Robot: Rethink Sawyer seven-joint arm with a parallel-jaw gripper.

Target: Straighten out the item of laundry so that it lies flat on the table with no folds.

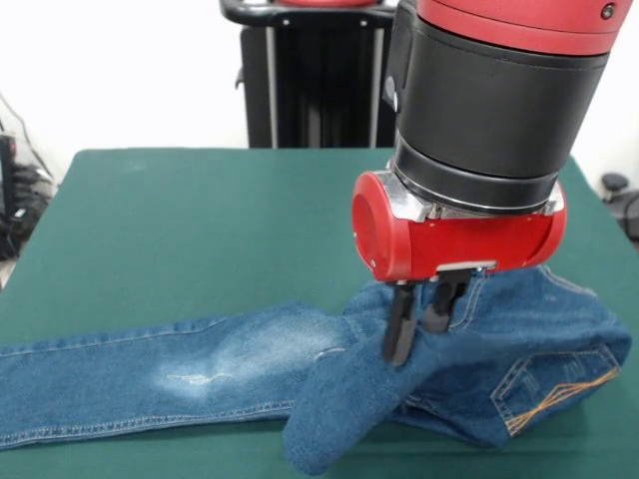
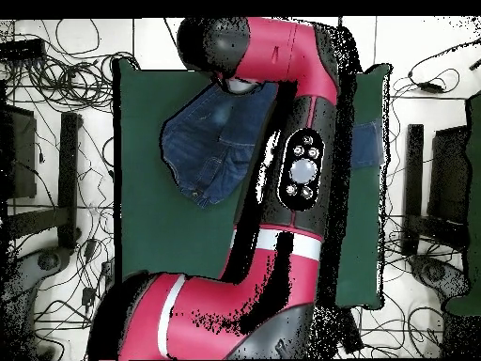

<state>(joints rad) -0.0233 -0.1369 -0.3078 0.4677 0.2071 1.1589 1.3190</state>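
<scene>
One pair of jeans [image 1: 200, 374] on the table [image 1: 200, 220], nowhere near flat yet. Taking the gripper [image 1: 419, 324] as the landmark in the front view: one leg stretched out long to its left, running off the picture edge, with a faded whitish patch about halfway along. Right below the gripper, a second leg folded over on itself, making a thick rounded hump that pokes toward the near table edge. To the gripper's right, the seat part, with an orange-stitched back pocket [image 1: 554, 384] facing up near the right end, and bunched folds around it.

Gripper down low, fingers [image 1: 397, 329] black and pushed into the denim right at the top of that folded hump, where the legs meet. Looks pinched together on a ridge of the fabric, with barely any gap showing between the tips. Red wrist block and big black arm [image 1: 489, 110] straight above it.

Overhead, mostly just arm blocking things; gripper itself hidden under it. Left of the arm, a rumpled blue lump of jeans on the green, and a small bit of denim peeking out on the arm's other side. Plenty of bare green all around.
</scene>
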